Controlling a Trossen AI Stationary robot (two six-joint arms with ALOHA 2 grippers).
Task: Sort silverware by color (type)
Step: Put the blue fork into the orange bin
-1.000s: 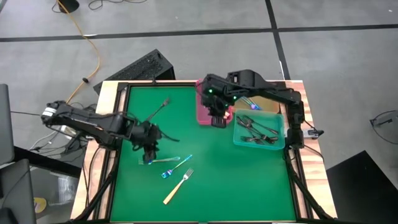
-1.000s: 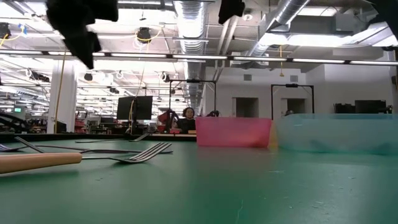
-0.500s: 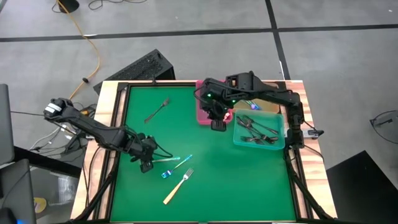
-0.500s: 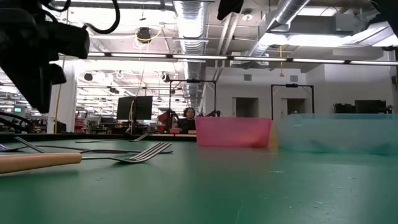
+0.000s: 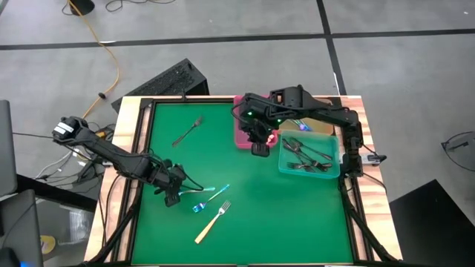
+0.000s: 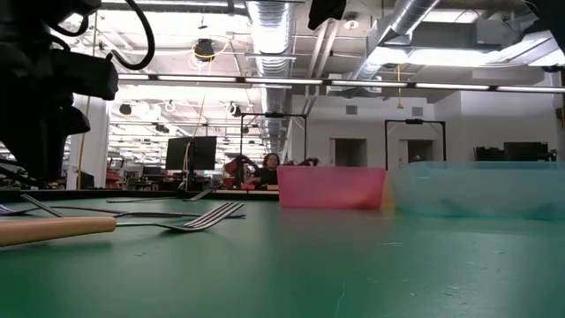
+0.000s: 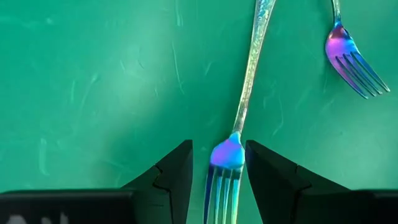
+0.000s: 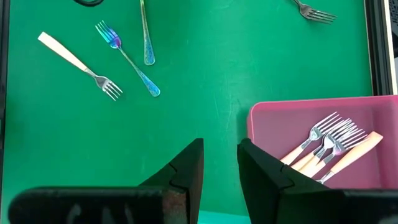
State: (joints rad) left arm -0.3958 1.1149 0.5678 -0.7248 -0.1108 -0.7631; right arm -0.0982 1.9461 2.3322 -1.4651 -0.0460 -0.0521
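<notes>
- Low at the left of the overhead frame, the left pincer [image 5: 172, 196] hovered a little above the green counter [image 5: 297, 215], its fingers apart and straddling the tine end of an iridescent blue fork [image 7: 239, 130] that lay flat on the mat.
- Just right of it lay a second blue fork [image 5: 210, 199], and below that a tan-handled fork [image 5: 213, 222], both loose on the counter.
- Toward the upper left of the mat, a dark fork [image 5: 188, 131] lay alone, well apart from the others.
- At upper centre, the right pincer [image 5: 260, 148] hung beside the pink bin [image 8: 267, 127], fingers slightly apart and holding nothing.
- That pink bin held several tan-handled forks [image 8: 329, 149].
- At the right, the clear teal bin [image 5: 284, 167] held dark forks [image 5: 306, 156].
- Behind it, a blue fork [image 5: 299, 122] showed by the arm.
</notes>
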